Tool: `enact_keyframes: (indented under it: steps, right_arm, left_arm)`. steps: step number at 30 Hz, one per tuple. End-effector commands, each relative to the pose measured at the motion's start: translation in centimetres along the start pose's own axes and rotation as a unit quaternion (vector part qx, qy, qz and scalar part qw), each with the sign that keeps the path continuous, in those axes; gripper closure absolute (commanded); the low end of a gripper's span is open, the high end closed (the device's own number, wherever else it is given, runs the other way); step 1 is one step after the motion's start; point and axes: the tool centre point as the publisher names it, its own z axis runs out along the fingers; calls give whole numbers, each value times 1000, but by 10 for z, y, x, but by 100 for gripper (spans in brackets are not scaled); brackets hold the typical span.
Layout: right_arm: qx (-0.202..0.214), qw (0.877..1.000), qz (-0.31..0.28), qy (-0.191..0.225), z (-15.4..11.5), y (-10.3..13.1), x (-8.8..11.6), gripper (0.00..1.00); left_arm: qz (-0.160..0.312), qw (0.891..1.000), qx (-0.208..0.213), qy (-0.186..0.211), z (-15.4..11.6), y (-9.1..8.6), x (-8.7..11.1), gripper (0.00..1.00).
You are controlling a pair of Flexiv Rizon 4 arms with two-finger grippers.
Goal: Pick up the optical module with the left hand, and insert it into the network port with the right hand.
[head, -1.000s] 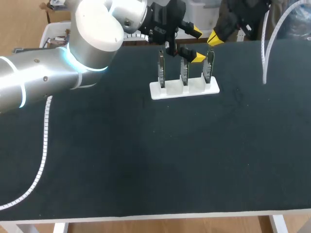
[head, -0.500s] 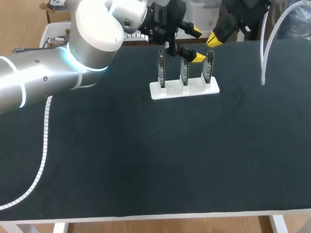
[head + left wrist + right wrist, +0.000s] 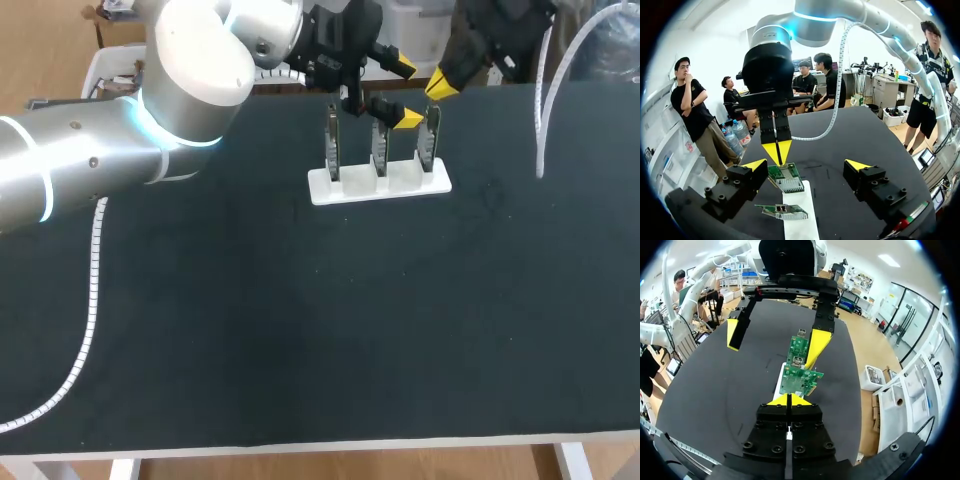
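Wide open on the left fingers [image 3: 754, 165], holding nothing, one either side of the rack end. The right fingers [image 3: 789, 399] are shut tip to tip, yellow wedges at the top edge of the nearest board [image 3: 800, 380]; can't tell if they touch. Thin green circuit boards stand upright in a white slotted rack [image 3: 380, 186], 12 o'clock on the matte black tabletop [image 3: 300, 330]. A ribbed silver network port [image 3: 790, 186] sits on one board. Optical module: can't make it out.

From high behind we look down on the table [image 3: 300, 330], while our wrist cameras face each other closely across the white rack [image 3: 380, 187] all views share.
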Motion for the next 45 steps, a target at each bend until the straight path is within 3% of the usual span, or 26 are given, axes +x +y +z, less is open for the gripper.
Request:
enact_keyframes:
  steps: [1, 15, 16, 17, 18, 45]
  right_arm:
    - [-4, 1000, -3, -2, 5, -6, 8, 100]
    - [22, 999, -32, 3, -20, -8, -15, 100]
    - [25, 999, -24, 5, -21, -7, -15, 90]
    - [25, 999, -24, 5, -21, -7, -15, 54]
    - [25, 999, -24, 5, -21, -7, -15, 0]
    - [25, 999, -24, 5, -21, -7, -15, 0]
  left_arm:
    - [0, 1000, 0, 2, 0, 0, -1, 0]
    - [0, 1000, 0, 2, 0, 0, -1, 0]
    - [0, 1000, 0, 2, 0, 0, -1, 0]
    - [0, 1000, 0, 2, 0, 0, -1, 0]
    - [0, 1000, 0, 2, 0, 0, -1, 0]
    - [0, 1000, 0, 2, 0, 0, -1, 0]
